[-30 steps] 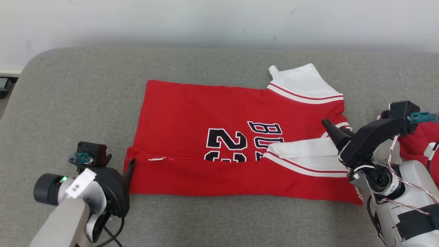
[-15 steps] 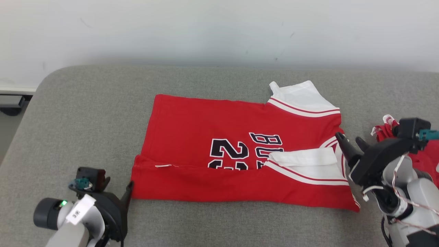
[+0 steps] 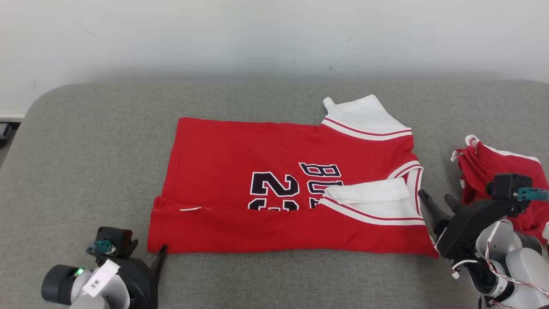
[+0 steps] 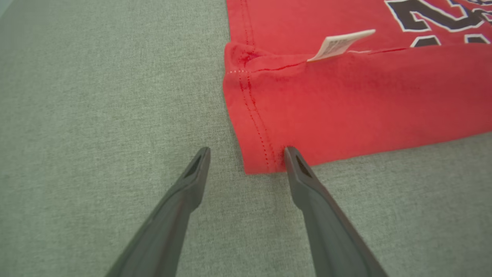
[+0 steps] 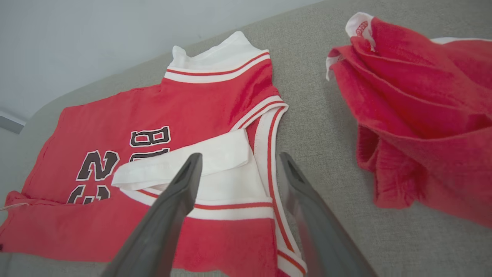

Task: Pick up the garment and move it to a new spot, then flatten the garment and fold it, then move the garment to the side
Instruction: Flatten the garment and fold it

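The left gripper (image 4: 247, 154) sits at the near-left corner of the red jersey (image 3: 240, 167). Its jaws are spread wide and hold nothing, with one fingertip just at the stitched hem and the other over the grey cushion (image 3: 85, 150). A second ago that tip stood further up the jersey's left edge, beside the end of the fold, so it has drawn back toward the near side.

The jersey lies flat in the middle of the cushion. Its near long edge is turned up over the lower half of the black numbers, and a white care label (image 4: 340, 43) pokes out at the fold line. The white-trimmed armhole panel (image 3: 373, 197) lies folded in on the right half.

The right gripper (image 3: 435, 196) was over that white panel a second ago. It is now off the jersey's right edge, beside the neckline, with its jaws apart and empty. Further right is a second, crumpled red garment (image 3: 497, 167), well apart from the jersey.

Both grippers appear to have let go, which suggests the first lengthwise fold is laid. More folding and the move to the side are probably still to come.
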`<state>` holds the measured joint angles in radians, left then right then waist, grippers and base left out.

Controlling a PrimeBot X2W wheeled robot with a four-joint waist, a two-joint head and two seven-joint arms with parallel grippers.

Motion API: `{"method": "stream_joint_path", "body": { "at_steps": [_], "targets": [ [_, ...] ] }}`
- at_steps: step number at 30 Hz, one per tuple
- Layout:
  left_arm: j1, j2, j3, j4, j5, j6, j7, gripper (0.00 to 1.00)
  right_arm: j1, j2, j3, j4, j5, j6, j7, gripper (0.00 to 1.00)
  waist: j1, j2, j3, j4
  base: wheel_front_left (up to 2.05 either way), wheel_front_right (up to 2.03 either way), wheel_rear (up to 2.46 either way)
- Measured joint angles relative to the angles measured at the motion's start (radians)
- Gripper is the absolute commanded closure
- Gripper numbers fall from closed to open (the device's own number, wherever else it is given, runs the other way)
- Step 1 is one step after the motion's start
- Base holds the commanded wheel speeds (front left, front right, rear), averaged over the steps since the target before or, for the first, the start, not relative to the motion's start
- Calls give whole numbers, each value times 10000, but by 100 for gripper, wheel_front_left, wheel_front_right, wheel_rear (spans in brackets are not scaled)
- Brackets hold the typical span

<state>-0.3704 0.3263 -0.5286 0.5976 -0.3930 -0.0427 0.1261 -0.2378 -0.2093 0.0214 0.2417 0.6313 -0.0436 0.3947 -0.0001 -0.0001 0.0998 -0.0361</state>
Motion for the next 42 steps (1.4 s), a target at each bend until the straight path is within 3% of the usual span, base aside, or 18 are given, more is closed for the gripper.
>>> {"method": "stream_joint_path", "body": {
  "at_steps": [6, 7, 8, 9, 10, 16, 17, 19, 20, 31, 42],
  "targets": [
    [-98, -104, -2, 178, -35, 25, 104, 0, 91, 107, 33, 35, -13, 0, -174, 0, 2, 1, 261, -166, 0, 0, 0],
    [-103, -125, -4, 209, -40, 23, 115, 23, 112, 107, 36, 50, -19, 0, -180, 0, 2, 1, 289, -178, 0, 0, 0],
    [-104, -128, -4, 224, -54, 4, 115, 65, 166, 115, 40, 50, -38, 0, -198, 0, 1, 0, 313, -187, 0, 0, 0],
    [-109, -128, -6, 234, -75, -17, 115, 95, 244, 125, 40, 54, -63, 0, -236, 0, 1, 0, 333, -192, 0, 0, 0],
    [-120, -132, -6, 249, -96, -19, 140, 100, 294, 134, 44, 84, -71, 0, -251, 0, 1, 0, 350, -194, 0, 0, 0],
    [-155, -199, -8, 299, -123, -29, 142, 100, 363, 82, 79, 56, -173, 0, -255, 0, 1, 1, 404, -172, 0, 0, 0],
    [-177, -203, -8, 301, -123, -27, 142, 97, 441, 31, 79, 10, -194, 0, -259, 0, 1, 1, 408, -161, 0, 0, 0],
    [-246, -234, -13, 313, -121, -29, 142, 80, 624, -140, 92, -77, -387, -2, -267, 0, 1, 0, 413, -136, 0, 0, 0],
    [-252, -255, -29, 311, -121, -27, 142, 78, 734, -213, 86, -163, -449, -2, -272, 0, 1, 0, 415, -119, 0, 0, 0],
    [-248, -374, -42, 391, -138, -19, 46, 86, 1135, -198, 571, -267, -909, -2, -447, 0, 1, 1, 442, -77, 0, 0, 0],
    [-310, -407, -100, 407, -136, -98, 38, 83, 1121, -48, 708, 464, -1081, -107, -608, 0, 1, 1, 519, 20, 0, 0, 0]
  ]
}}
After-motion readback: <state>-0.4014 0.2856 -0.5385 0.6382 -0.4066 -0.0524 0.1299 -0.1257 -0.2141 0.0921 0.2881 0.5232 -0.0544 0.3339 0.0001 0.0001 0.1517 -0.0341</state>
